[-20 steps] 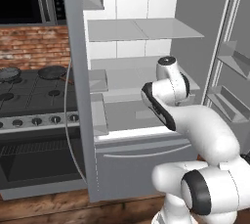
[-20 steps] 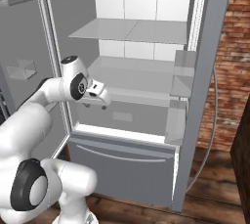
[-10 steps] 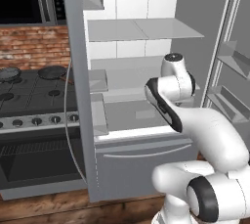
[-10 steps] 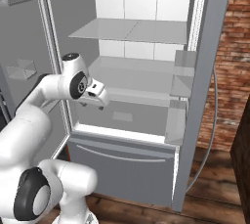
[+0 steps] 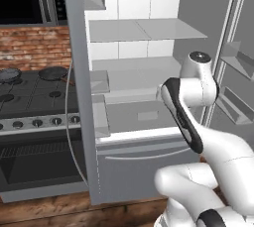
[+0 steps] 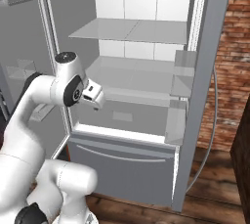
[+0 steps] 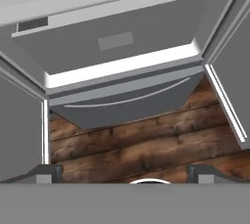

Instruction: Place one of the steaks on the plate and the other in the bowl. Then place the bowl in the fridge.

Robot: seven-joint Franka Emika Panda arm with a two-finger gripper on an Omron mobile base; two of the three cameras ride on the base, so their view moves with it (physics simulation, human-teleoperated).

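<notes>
The fridge [image 5: 149, 30] stands in front of me with both upper doors swung wide, its white shelves [image 6: 132, 30] bare and its bottom drawer [image 7: 122, 100] closed. My gripper [image 6: 96, 104] hangs in front of the lower shelf, pointing down. In the hand view the gripper [image 7: 126, 171] is open, its fingertips [image 7: 46, 171] far apart with nothing between them, above the drawer front and the wooden floor. The steaks, the plate and the bowl are out of view.
To the left is a stove with black frying pans [image 5: 52, 72] and an oven below. The fridge's left door edge [image 5: 74, 72] and right door bins [image 5: 238, 72] flank the arm. A brick wall [image 6: 234, 47] is to the right, with the wooden floor [image 7: 146, 145] below.
The arm has drawn back a little, up and away from the fridge shelves. The gripper has stayed open and empty.
</notes>
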